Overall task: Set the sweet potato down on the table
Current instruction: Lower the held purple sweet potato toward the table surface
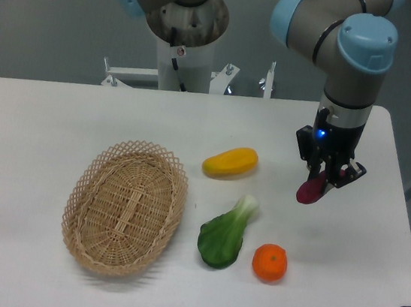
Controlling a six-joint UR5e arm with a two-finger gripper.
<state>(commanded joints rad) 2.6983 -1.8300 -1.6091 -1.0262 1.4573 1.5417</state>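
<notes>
The sweet potato (pixel 310 190) is a small dark magenta tuber, hanging tilted from my gripper (pixel 327 174) at the right side of the white table (pixel 35 123). The gripper is shut on its upper end. The lower end hangs well above the tabletop. The jaws point down, with a blue light lit on the wrist above them.
An oval wicker basket (pixel 125 207) stands at the left-centre. A yellow-orange oblong fruit (pixel 230 162) lies left of the gripper. A green leafy vegetable (pixel 226 233) and a round orange (pixel 270 263) lie in front. The table's right edge is close to the gripper.
</notes>
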